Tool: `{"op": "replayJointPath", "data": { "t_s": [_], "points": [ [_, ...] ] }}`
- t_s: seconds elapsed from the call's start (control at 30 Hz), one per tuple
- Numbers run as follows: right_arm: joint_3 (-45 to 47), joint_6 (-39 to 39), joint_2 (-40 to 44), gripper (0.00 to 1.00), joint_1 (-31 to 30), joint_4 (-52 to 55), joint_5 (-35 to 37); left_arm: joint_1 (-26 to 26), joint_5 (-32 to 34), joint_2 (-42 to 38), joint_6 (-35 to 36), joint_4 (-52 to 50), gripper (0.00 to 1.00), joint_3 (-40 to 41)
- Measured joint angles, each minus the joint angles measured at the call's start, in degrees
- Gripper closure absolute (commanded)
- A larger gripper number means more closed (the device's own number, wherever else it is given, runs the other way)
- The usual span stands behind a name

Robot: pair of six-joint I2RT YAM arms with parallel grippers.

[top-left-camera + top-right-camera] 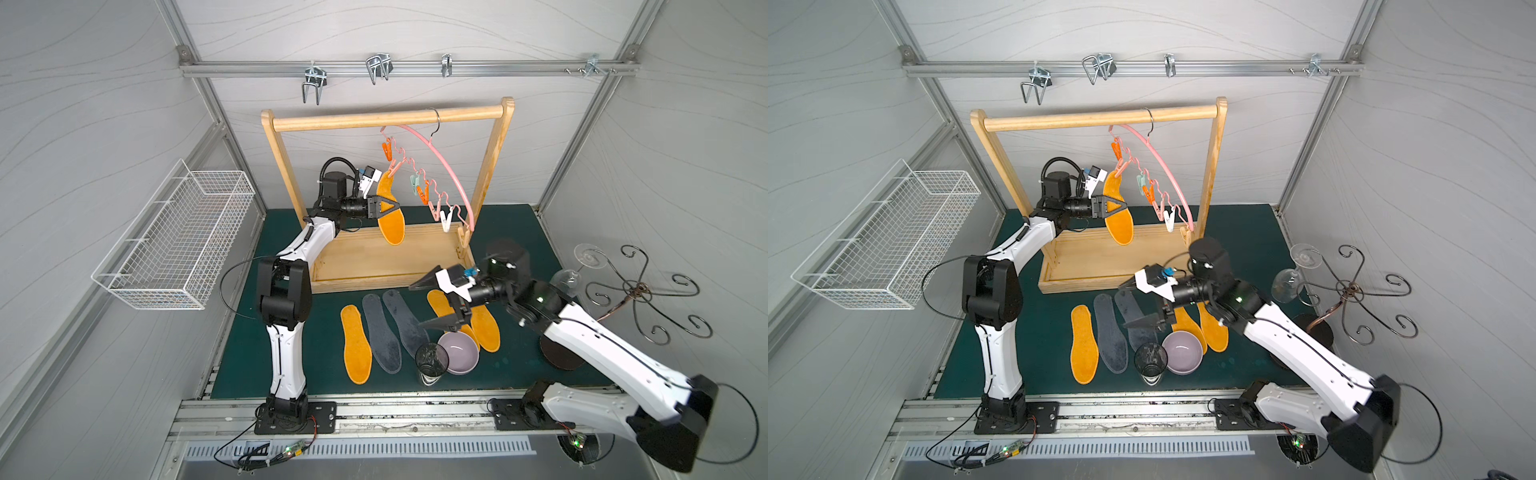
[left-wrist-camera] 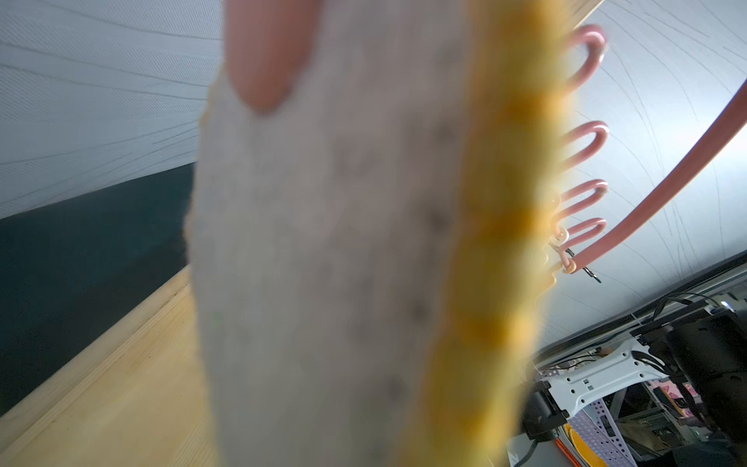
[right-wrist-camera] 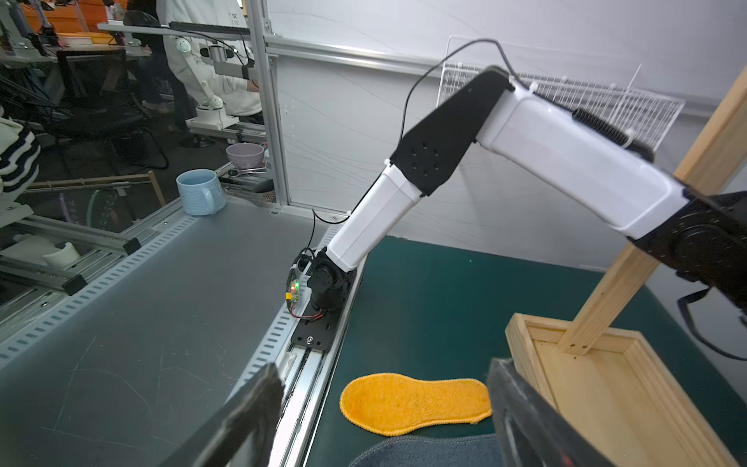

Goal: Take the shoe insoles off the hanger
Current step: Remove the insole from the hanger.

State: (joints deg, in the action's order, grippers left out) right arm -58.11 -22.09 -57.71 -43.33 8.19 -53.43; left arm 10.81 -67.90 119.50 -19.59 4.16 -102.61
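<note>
- One mustard-orange insole (image 1: 394, 227) hangs from the pink hanger (image 1: 448, 168), pinched at its top end by a pink clothespin (image 1: 395, 167).
- It looks light, soft and floppy. Its fuzzy face should resist slipping, so a pinch across the middle suits a steady downward tug.
- The left gripper (image 1: 394, 206) is clamped across its middle.
- Five other insoles (image 1: 356, 345) lie flat on the green mat (image 1: 515, 374).
- The right gripper (image 1: 415, 305) hovers above them, jaws wide apart, holding nothing.

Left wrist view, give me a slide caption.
Blurred close-up: pale underside of the mustard-orange insole, pink clothespin clipped on, pink hanger behind.
</note>
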Motion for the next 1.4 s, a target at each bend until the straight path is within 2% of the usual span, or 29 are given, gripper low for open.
{"op": "replayJointPath", "data": {
  "t_s": [0.13, 0.23, 0.3, 0.33, 0.5, 0.57, 0.6, 0.8, 1.07, 1.4],
  "points": [
    [3.91, 3.26, 9.79, 0.26, 7.96, -2.05, 2.91, 0.09, 0.00, 0.00, 0.00, 0.24, 0.92, 0.00],
    [4.74, 9.20, 13.14, 0.38, 15.82, -4.55, 6.32, 0.35, 0.00, 0.00, 0.07, 0.39, 0.92, 0.00],
    [4.66, 13.49, 13.66, 0.52, 19.98, -5.53, 10.03, 0.59, 0.00, 0.00, 0.11, 0.37, 0.92, 0.00],
    [4.50, 15.50, 13.70, 0.54, 21.64, -5.53, 11.96, 0.66, 0.00, 0.02, 0.11, 0.37, 0.92, 0.00],
    [2.99, 22.91, 13.92, 0.61, 26.12, -5.01, 22.73, 0.98, -0.02, 0.13, 0.11, 0.39, 0.92, 0.00],
    [0.52, 23.78, 12.63, 0.75, 26.69, -3.48, 25.79, 1.01, -0.02, 0.37, 0.11, 0.35, 0.92, 0.00],
    [-1.36, 24.04, 11.58, 0.79, 26.97, -2.75, 27.19, 1.05, -0.02, 0.57, 0.11, 0.37, 0.92, 0.00],
    [-6.25, 22.60, 3.91, 0.81, 28.61, -3.06, 33.51, 1.36, -0.02, 2.23, 0.11, 0.28, 0.92, -0.02],
    [-6.36, 20.41, -10.16, 0.81, 29.20, -5.40, 36.44, 1.95, 0.00, 3.76, 0.28, -0.85, 0.92, -1.77],
    [-11.26, 19.10, -21.09, 0.75, 29.22, -12.24, 28.04, 3.23, 0.46, 3.89, 3.39, -4.37, 0.93, -3.67]
  ]
}}
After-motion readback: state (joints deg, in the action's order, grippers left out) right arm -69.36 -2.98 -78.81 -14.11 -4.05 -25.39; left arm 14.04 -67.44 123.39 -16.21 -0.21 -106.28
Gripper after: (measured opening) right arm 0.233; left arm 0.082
